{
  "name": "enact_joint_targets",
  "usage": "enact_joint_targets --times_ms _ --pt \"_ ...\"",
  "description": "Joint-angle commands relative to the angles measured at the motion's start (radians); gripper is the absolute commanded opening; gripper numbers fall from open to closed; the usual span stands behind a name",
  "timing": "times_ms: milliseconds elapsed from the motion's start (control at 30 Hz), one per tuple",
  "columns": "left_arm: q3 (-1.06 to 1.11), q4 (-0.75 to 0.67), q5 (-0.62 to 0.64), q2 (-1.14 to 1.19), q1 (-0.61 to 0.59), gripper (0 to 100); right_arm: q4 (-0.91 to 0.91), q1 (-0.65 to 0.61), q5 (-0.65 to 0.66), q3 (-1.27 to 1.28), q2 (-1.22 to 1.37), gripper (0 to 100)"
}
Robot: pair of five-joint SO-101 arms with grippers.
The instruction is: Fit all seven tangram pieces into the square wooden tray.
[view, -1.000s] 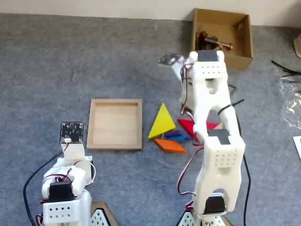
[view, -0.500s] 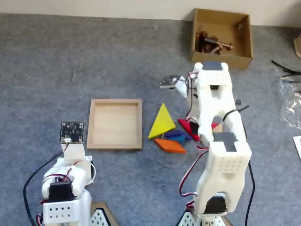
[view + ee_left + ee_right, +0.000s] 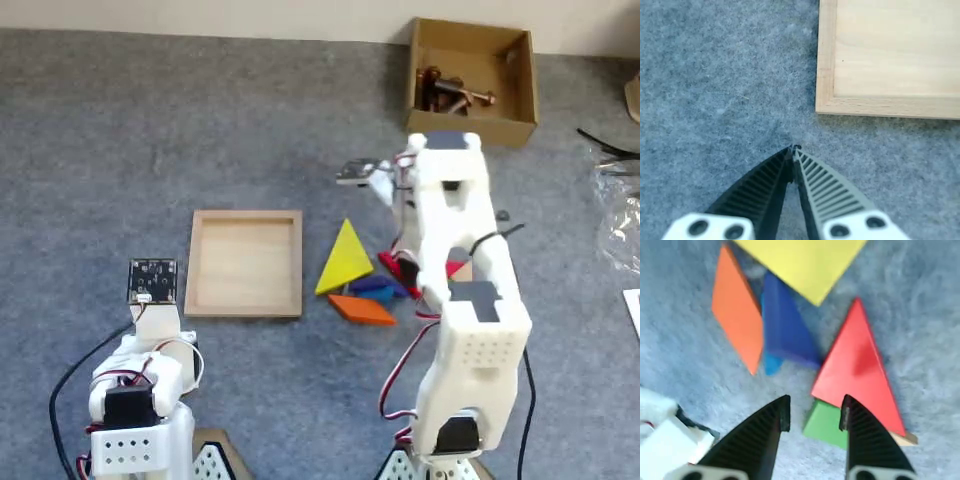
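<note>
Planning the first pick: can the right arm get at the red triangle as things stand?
Probably yes. The right claw hangs open close by the red triangle, with nothing between them. The triangle lies partly on top of a green piece, and its upper face is bare.

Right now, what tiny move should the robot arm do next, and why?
Probably lower the right end effector a little and close it on the red triangle. Its jaws stand open just above that piece's corner, where it overlaps the green piece, and the wooden tray holds no pieces yet.
</note>
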Motion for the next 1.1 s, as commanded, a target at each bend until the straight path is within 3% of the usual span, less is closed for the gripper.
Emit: enact_joint_targets --times_ms 0,133,267,467,767,1067 --pt "0.021 0.008 0.003 0.007 -0.008 0 -0.007 -0.071 -0.175 -0.013 -0.079 16.3" --pt "0.021 0.008 0.003 0.007 -0.008 0 -0.025 -0.142 -0.393 -0.013 -0.079 16.3" --pt "0.021 0.008 0.003 0.007 -0.008 0 -0.041 -0.153 -0.425 -0.013 -0.077 16.3" --pt "0.021 0.008 0.003 0.007 -0.008 0 -0.114 -0.012 -0.301 -0.012 -0.073 16.3" --pt "0.021 0.008 0.003 0.007 -0.008 0 -0.093 0.117 0.101 -0.001 -0.071 16.3" --pt "0.021 0.008 0.003 0.007 -0.008 0 -0.061 0.125 0.164 -0.001 -0.056 16.3"
